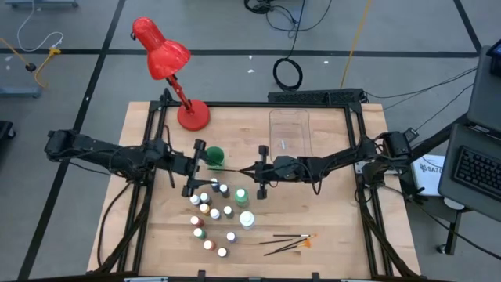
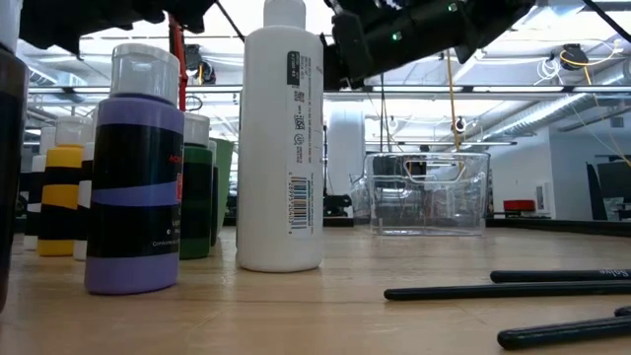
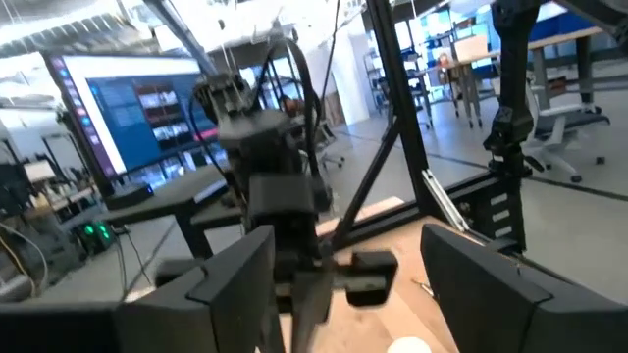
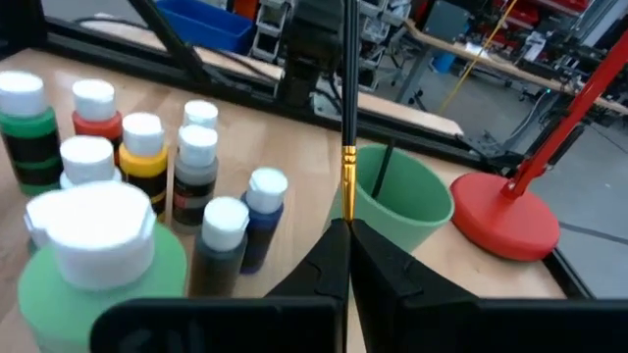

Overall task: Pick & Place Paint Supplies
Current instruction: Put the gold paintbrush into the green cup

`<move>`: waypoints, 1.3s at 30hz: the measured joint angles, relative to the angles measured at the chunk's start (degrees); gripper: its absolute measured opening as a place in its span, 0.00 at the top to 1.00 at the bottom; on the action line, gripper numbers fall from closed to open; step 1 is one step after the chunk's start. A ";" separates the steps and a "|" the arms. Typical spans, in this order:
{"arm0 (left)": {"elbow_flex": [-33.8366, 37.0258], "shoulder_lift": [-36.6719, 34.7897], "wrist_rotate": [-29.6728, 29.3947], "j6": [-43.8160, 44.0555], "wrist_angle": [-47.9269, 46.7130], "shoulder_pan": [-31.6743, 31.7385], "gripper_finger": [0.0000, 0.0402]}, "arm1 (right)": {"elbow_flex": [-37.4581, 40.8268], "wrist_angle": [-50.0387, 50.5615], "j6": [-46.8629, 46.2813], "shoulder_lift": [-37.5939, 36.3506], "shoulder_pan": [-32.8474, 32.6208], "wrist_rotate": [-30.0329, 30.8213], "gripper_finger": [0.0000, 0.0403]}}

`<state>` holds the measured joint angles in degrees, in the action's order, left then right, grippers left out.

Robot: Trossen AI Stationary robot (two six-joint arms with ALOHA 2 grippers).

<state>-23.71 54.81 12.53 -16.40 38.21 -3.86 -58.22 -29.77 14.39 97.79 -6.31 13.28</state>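
Observation:
Several small white-capped paint bottles [image 1: 211, 210] stand near the table's middle, with a larger green bottle [image 4: 103, 265] and a larger white one [image 2: 283, 138] among them. A few dark paintbrushes [image 1: 288, 243] lie toward the near right. My right gripper [image 4: 347, 240] is shut on one thin dark paintbrush [image 4: 347, 88] beside the green cup [image 4: 397, 201]. A thin dark stick [image 4: 383, 167] leans inside that cup. My left gripper [image 3: 348, 294] stands open and holds nothing, a short way left of the right one [image 1: 244, 171]. My right gripper pinches the paintbrush between its two fingertips, just behind the gold ferrule [image 4: 347, 196]. The fingers hide the end of the brush behind them. The dark handle rises beyond the fingertips, slanting up. The brush is clear of the table and the cup.
A clear plastic bin [image 1: 290, 129] stands at the far side of the table, right of centre. A red desk lamp [image 1: 176, 74] has its base [image 1: 193, 116] at the far left. Bare wood lies on the near right, around the loose brushes.

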 joint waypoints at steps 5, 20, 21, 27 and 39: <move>-0.83 2.21 0.00 -1.18 1.88 0.00 0.40 | 0.01 0.93 0.24 -0.79 -0.25 0.04 1.00; -0.85 2.13 -1.02 3.41 2.63 0.09 0.98 | 0.00 1.57 1.10 -1.92 -0.38 -0.17 1.00; -0.85 2.11 -1.20 3.43 2.65 0.09 0.98 | 0.00 1.57 1.10 -1.92 -0.42 -0.18 1.00; -0.86 2.11 -1.42 2.85 1.42 0.04 0.99 | 0.00 2.10 1.09 -1.92 -0.39 -0.16 1.00; -0.83 -2.14 -5.53 2.97 -1.14 -0.26 1.00 | -0.02 5.01 0.22 -2.95 -2.40 10.55 0.92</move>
<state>-24.53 52.67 7.01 -13.43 37.06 -4.12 -58.24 -24.76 14.61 94.85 -8.71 23.83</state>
